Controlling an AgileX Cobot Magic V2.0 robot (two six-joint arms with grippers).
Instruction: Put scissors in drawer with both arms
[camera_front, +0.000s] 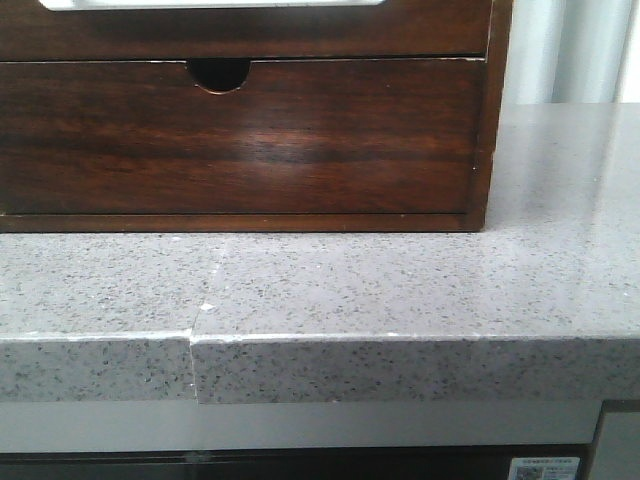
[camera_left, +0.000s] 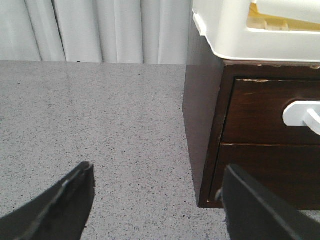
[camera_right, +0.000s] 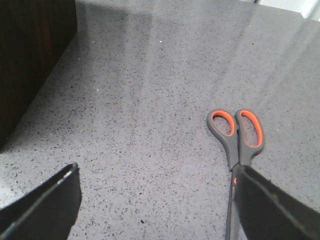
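Scissors flat on the tabletop under the open right gripper; drawer shut beside the open left gripper.

The scissors have grey handles with orange-lined loops, which lie just ahead of the right gripper's one finger; their blades run back beneath that finger, mostly hidden. The right gripper holds nothing, its jaws wide apart above the grey speckled stone. The drawer, dark reddish-brown with a long white handle on its front, sits closed in the wooden cabinet, ahead of and to the side of the left gripper, whose jaws are also spread and bare. Below it is a taller drawer front with a half-round notch. A white tray rests on the cabinet.
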